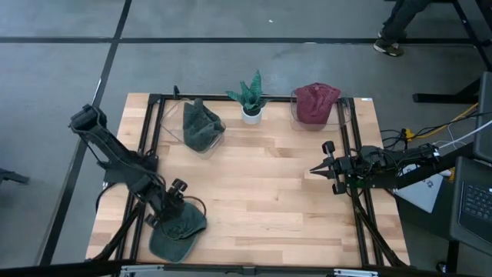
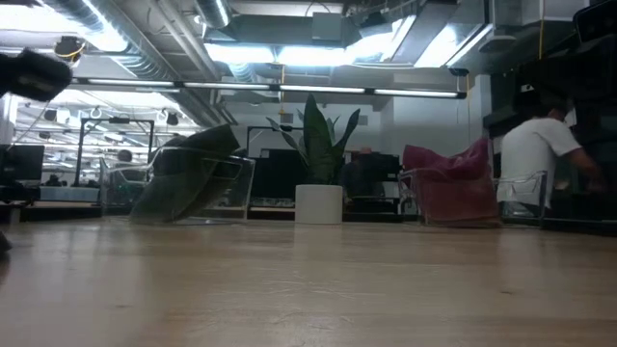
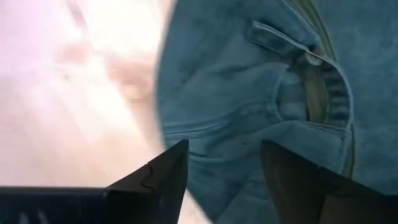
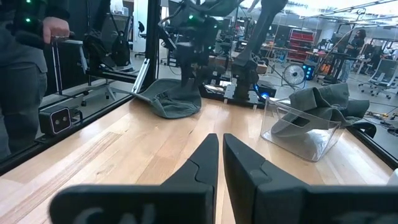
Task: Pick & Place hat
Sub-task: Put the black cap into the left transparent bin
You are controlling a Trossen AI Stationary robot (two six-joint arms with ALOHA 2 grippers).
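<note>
A dark green cap (image 1: 178,237) lies on the table near its front left corner; it also shows in the left wrist view (image 3: 249,93) and in the right wrist view (image 4: 177,102). My left gripper (image 1: 175,206) is open and points down, its fingers (image 3: 168,171) standing over the cap's crown close to the back strap (image 3: 311,81). My right gripper (image 1: 314,170) is shut and empty at the table's right side, well above the wood (image 4: 221,138). My left gripper is open right over the cap's crown (image 3: 230,130), coming from above. I cannot tell whether its fingertips touch the cloth. The cap lies on the table.
At the back stand a clear box with a green hat (image 1: 201,123), a small potted plant (image 1: 252,100) and a clear box with a maroon hat (image 1: 315,104). A black frame (image 1: 154,138) runs along the table's sides. A person (image 2: 540,154) stands beyond the table.
</note>
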